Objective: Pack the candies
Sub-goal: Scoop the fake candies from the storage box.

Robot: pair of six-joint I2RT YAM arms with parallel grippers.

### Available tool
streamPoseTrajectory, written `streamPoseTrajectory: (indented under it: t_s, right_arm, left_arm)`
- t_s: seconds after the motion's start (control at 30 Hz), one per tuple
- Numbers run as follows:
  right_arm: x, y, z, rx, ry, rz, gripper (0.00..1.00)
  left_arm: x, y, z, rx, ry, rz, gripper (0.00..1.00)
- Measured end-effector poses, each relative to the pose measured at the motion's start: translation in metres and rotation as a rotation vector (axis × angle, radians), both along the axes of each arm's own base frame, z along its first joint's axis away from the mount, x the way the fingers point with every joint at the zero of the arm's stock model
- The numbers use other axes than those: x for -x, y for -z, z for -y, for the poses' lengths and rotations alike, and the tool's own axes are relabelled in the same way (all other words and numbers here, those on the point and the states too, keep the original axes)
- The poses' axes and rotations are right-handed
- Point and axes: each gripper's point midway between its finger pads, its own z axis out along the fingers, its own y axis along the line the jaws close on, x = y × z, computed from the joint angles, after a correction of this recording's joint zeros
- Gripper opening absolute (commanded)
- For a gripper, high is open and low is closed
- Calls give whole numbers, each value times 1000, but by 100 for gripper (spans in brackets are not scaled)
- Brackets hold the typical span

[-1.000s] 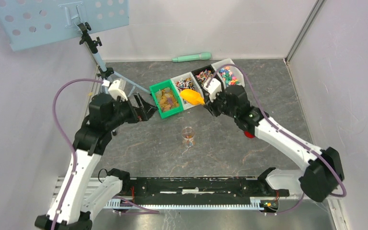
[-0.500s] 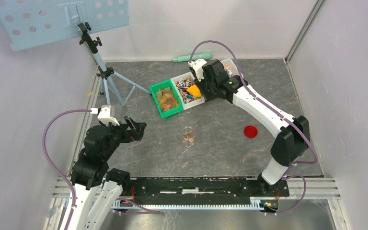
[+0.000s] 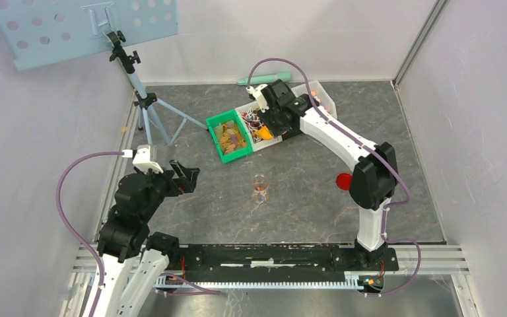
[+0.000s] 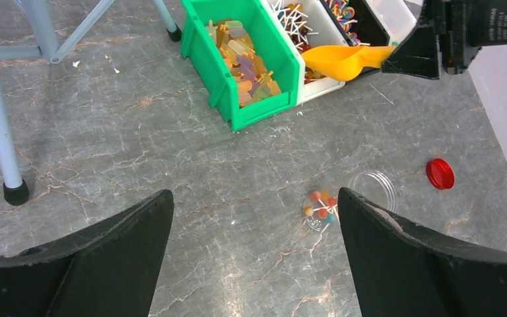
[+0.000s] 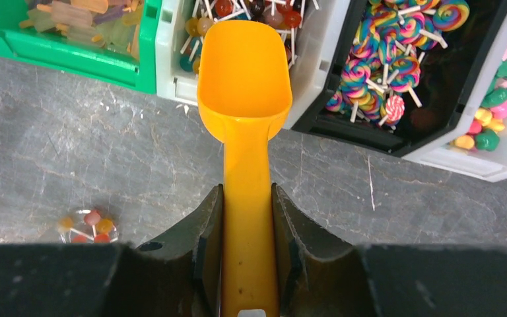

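Pale marks on the black lens housing (image 4: 495, 23) are too small to be read. In the top view the red lid (image 3: 343, 181) is partly hidden by the right arm's elbow. The right arm is extended to the far bins (image 5: 370, 137). The right gripper (image 5: 246, 198) is clamped on the yellow scoop (image 5: 244, 72), whose bowl is over the white bin (image 5: 168, 72). The candies (image 5: 376, 66) are in the bins, with a few in the clear jar (image 4: 320, 210). The left gripper (image 4: 254, 193) is held over the table (image 4: 138, 145) with its jaws spread wide.
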Motion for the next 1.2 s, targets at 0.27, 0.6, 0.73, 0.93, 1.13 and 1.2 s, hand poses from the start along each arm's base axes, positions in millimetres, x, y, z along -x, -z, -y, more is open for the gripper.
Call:
streamPoseTrajectory:
  t_s: [0.27,0.6,0.73,0.93,1.13,1.2]
  right_arm:
    - [-19,26,-16,18,6,-38,0]
    - [-18,58,-16,2,21,-31,0]
    - [-11,72,-10,-13,20,-9,0]
    - [-7,83,-6,-60,20,53,0]
    - [-3,84,-3,-104,17,109,0]
    - [-1,82,-2,-118,15,129,0]
  left_arm:
    - [-1,1,-5,-15,-27,-1,100]
    - [-2,1,-9,-22,-48,1,100]
    - [-2,1,-9,-22,-49,1,100]
    - [-2,1,-10,-22,-50,1,100]
    - [-2,1,-10,-23,-50,2,100]
    - [-2,1,-10,-22,-50,2,100]
